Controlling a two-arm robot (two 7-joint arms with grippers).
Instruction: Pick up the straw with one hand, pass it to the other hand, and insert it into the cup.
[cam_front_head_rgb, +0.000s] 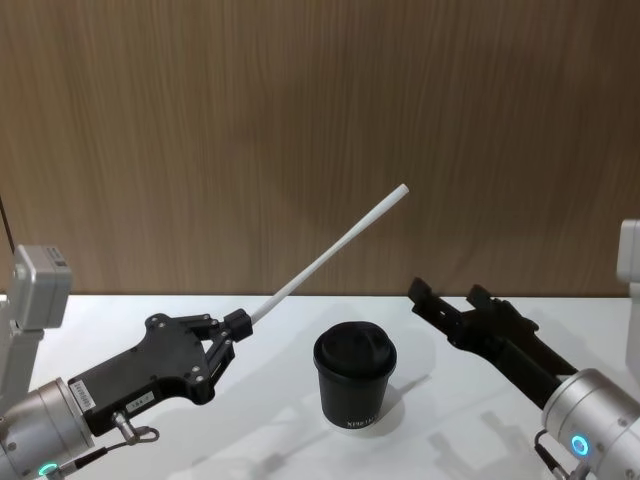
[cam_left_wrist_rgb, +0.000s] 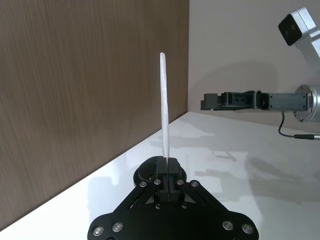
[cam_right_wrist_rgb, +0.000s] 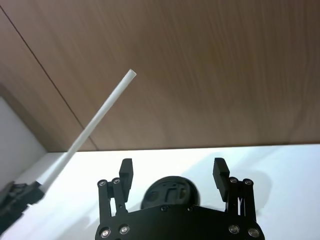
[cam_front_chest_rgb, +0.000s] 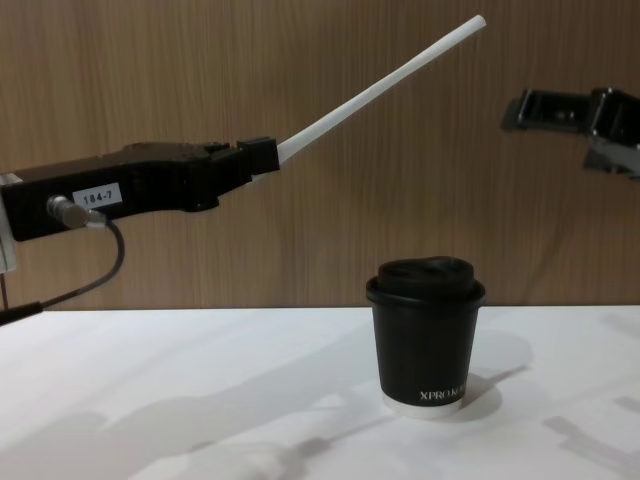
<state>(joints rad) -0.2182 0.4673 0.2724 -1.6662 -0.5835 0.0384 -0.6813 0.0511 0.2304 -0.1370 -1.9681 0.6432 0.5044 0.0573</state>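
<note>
My left gripper (cam_front_head_rgb: 238, 326), the one labelled "184-7" (cam_front_chest_rgb: 262, 155), is shut on the lower end of the white straw (cam_front_head_rgb: 330, 252). It holds the straw in the air, left of the cup, slanting up and to the right towards the wooden wall. The straw's free tip (cam_front_chest_rgb: 478, 21) is high above the cup. The black lidded cup (cam_front_head_rgb: 355, 385) stands upright on the white table (cam_front_head_rgb: 280, 440) between the two arms. My right gripper (cam_front_head_rgb: 445, 295) hovers open, right of the cup and above it, fingers (cam_right_wrist_rgb: 126, 170) spread with nothing between them.
A brown wood-panelled wall (cam_front_head_rgb: 320, 120) rises close behind the table's far edge. The white tabletop around the cup (cam_front_chest_rgb: 425, 345) carries only shadows. Both arm bodies take up the near left and near right corners.
</note>
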